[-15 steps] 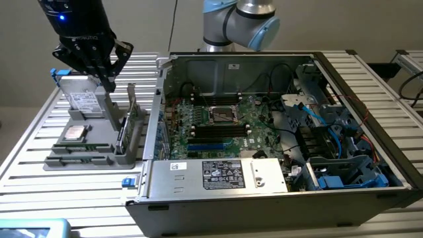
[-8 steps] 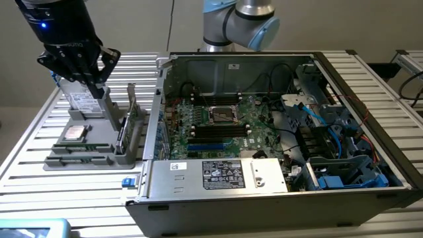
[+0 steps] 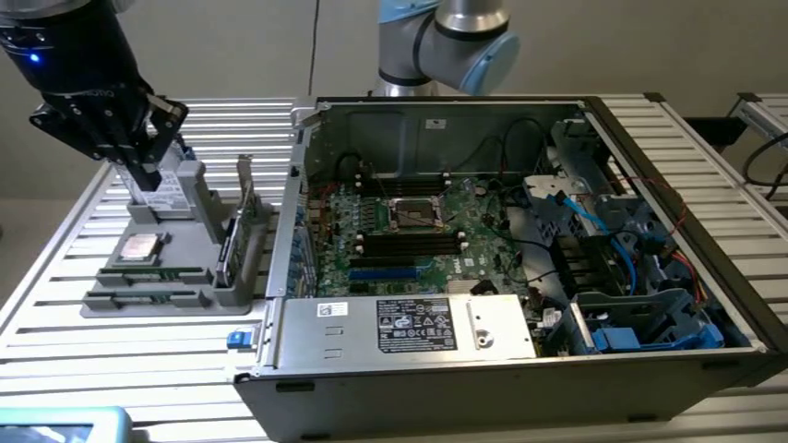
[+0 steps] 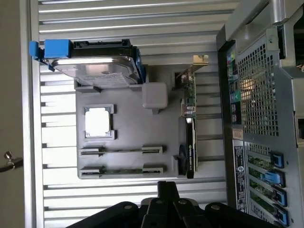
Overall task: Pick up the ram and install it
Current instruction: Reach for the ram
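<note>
While the gripper (image 3: pixel 143 173) hangs clenched and empty above the near part of the grey tray (image 3: pixel 191 242), the ram (image 3: pixel 150 297) sits slotted at the tray's near end, its long axis running across the exterior view.

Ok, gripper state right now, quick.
Gripper: shut, holding nothing; it hangs above the gray tray, where the ram lies in its slot.
</note>
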`<state>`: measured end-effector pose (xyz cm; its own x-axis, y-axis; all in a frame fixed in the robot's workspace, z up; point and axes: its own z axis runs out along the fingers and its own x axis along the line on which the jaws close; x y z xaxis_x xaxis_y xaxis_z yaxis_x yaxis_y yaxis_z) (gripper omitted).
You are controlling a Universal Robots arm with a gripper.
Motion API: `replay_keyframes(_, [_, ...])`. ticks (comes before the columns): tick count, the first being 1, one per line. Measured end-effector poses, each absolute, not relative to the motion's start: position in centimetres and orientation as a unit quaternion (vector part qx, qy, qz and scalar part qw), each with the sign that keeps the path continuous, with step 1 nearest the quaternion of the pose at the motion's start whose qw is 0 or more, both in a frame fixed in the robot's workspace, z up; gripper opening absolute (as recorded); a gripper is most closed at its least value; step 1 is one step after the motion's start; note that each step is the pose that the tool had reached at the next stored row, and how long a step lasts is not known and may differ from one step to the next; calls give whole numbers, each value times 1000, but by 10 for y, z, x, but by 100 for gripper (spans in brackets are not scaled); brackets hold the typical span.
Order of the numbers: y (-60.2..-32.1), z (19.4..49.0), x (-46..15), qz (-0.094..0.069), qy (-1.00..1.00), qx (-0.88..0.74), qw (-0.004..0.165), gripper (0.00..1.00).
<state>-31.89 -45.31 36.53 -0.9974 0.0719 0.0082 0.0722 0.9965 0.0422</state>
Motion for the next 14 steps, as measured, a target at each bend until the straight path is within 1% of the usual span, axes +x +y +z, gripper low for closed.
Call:
replay_keyframes(8, [-453,362,-346,-21,-999,-36,5,11])
replay_keyframes(14, [-453,353,-350,-21,-999,-34,7,11])
